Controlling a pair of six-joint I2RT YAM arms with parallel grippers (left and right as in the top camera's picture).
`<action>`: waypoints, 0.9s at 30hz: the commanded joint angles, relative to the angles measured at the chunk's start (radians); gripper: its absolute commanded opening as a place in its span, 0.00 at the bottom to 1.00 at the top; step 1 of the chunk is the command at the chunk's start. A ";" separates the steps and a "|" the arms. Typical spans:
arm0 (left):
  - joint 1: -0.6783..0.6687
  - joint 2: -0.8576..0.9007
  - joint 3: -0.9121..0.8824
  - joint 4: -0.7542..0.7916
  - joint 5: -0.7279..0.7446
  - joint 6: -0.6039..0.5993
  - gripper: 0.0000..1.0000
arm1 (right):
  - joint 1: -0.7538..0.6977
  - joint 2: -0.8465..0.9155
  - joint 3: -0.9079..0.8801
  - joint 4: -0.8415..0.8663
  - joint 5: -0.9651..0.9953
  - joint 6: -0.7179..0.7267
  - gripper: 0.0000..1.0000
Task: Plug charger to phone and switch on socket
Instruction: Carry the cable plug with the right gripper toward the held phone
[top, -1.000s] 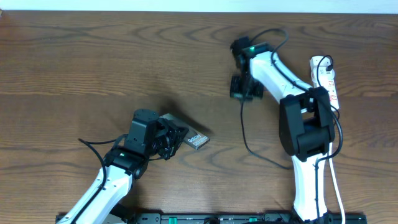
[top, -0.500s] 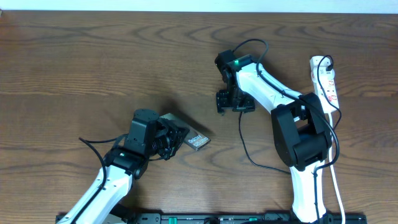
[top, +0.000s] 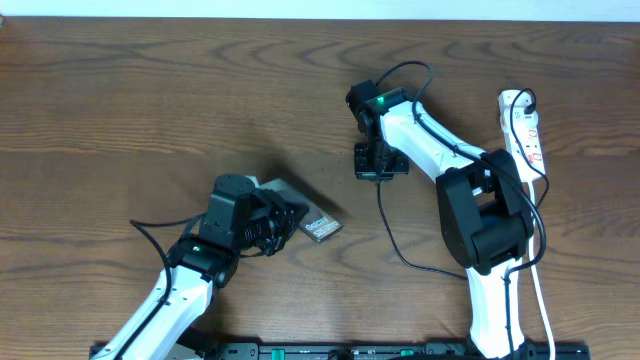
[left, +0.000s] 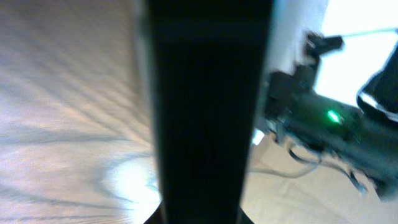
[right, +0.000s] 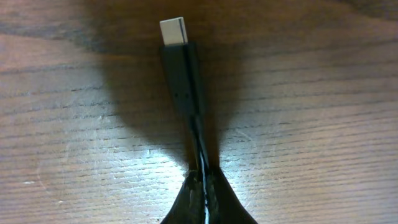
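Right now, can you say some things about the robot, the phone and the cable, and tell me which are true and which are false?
1. The right gripper pinches the black cable just behind its plug. True.
2. The plug is pushed into the phone. False: its metal tip is bare above the wooden table, well apart from the phone.
3. The phone is at the left gripper, which appears to hold it. True.
4. The white power strip lies on the left side of the table. False: it lies on the far right side, beside the right arm.
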 joint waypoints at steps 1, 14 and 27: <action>0.023 -0.007 0.014 0.104 0.147 0.128 0.07 | 0.003 0.106 -0.090 -0.008 -0.050 -0.104 0.01; 0.340 0.256 0.016 0.875 0.553 0.003 0.07 | -0.013 -0.581 -0.195 -0.167 -0.502 -0.488 0.01; 0.256 0.379 0.087 1.217 0.539 -0.121 0.07 | 0.091 -0.911 -0.515 0.114 -0.564 -0.426 0.01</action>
